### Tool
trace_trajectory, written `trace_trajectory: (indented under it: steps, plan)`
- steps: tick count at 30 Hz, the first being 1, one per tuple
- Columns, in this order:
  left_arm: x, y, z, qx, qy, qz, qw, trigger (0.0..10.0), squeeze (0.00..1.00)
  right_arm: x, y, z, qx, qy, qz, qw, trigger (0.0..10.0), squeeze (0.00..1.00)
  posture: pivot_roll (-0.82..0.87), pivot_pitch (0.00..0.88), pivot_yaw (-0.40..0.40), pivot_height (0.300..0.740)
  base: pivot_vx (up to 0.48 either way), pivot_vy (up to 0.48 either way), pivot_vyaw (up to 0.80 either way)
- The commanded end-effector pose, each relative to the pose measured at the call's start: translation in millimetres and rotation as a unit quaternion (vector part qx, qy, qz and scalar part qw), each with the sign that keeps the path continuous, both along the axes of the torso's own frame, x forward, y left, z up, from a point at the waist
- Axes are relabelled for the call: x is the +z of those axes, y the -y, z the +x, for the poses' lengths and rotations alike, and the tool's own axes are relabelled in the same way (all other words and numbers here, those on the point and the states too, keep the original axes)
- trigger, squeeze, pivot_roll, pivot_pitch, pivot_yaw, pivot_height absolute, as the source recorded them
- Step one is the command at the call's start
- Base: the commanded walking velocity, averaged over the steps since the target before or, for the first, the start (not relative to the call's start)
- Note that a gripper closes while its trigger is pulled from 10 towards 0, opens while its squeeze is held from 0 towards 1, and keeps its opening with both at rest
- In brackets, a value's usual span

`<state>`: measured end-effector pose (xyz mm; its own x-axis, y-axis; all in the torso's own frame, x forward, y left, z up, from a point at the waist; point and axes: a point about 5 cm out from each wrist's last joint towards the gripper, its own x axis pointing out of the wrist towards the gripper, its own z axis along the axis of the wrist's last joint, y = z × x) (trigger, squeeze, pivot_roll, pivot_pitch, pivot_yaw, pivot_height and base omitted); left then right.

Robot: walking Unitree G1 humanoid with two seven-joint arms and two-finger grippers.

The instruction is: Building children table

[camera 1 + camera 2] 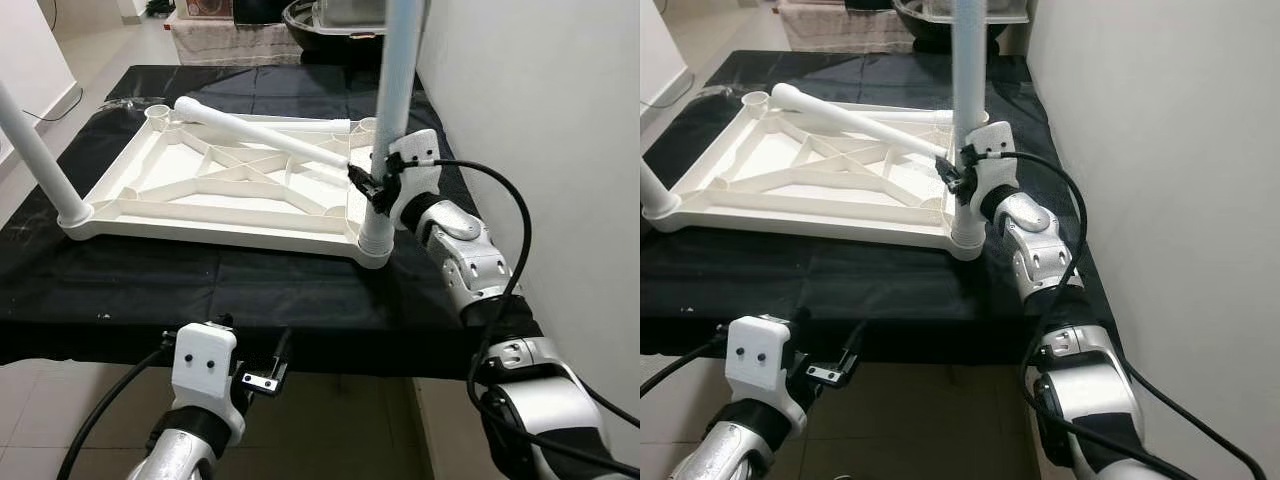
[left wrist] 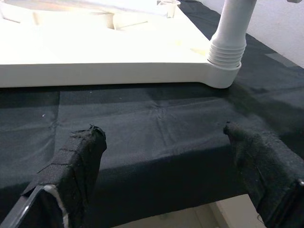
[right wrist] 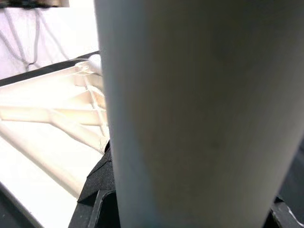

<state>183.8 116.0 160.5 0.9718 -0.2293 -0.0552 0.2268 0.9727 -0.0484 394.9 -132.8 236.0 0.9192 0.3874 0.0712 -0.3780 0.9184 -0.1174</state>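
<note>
Right eye view puts the right gripper (image 1: 962, 178) low on the upright near-right leg (image 1: 969, 90), its black fingers clamped around the pale tube just above the ribbed collar where the leg enters the corner socket. Up close in the right wrist view the same tube (image 3: 190, 114) fills the space between the finger pads, so the grasp looks firm. The leg stands vertical in the near-right corner of the white tabletop (image 1: 215, 190), which lies upside down, ribs up, on a black cloth (image 1: 250, 290) over the work surface. A second leg (image 1: 35, 150) stands tilted in the near-left corner socket. A third leg (image 1: 260, 130) lies loose across the ribs, running from the far-left corner toward the right gripper. The far-left socket (image 1: 158, 112) sits empty. The left gripper (image 1: 262, 365) hangs above the near table edge, fingers spread wide, holding nothing.

By my reading, two legs are in and two remain; both of the remaining legs are visible.
</note>
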Motion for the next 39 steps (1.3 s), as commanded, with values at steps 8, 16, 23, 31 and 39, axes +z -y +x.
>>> trace_trajectory:
  steps: [8, 16, 23, 31, 39]
  plan:
    - [-6, 0.4, 0.4, 0.0, -0.009, 0.003, 1.0, 10.0, 0.0, -68, 22.2, -8.5, -0.146, -0.138, 0.002, 0.98, 10.0, 0.0, 0.13, 0.174, -0.027, 0.74, 0.0, 0.0, 0.0]
    - [-5, 0.8, 2.7, -0.001, -0.006, 0.004, 1.0, 10.0, 0.0, -71, 25.7, -22.4, -0.26, -0.11, 0.019, 0.959, 10.0, 0.0, 0.13, 0.177, -0.024, 0.74, 0.0, 0.0, 0.0]
    - [-5, -1.0, 4.3, 0.0, -0.002, 0.005, 1.0, 10.0, 0.0, -66, 13.1, -44.0, -0.365, -0.075, 0.053, 0.927, 10.0, 0.0, 0.12, 0.173, -0.022, 0.74, 0.0, 0.0, 0.0]
    - [-6, -1.1, 7.5, -0.001, 0.0, 0.006, 1.0, 10.0, 0.0, -64, -33.5, -59.6, -0.419, -0.096, 0.071, 0.9, 10.0, 0.0, 0.13, 0.167, -0.021, 0.74, 0.0, 0.0, 0.0]
    - [-6, -0.6, 10.1, 0.0, 0.003, 0.007, 1.0, 10.0, 0.0, -50, -53.1, -62.9, -0.441, -0.097, 0.089, 0.888, 10.0, 0.0, 0.12, 0.16, -0.024, 0.74, 0.0, 0.0, 0.0]
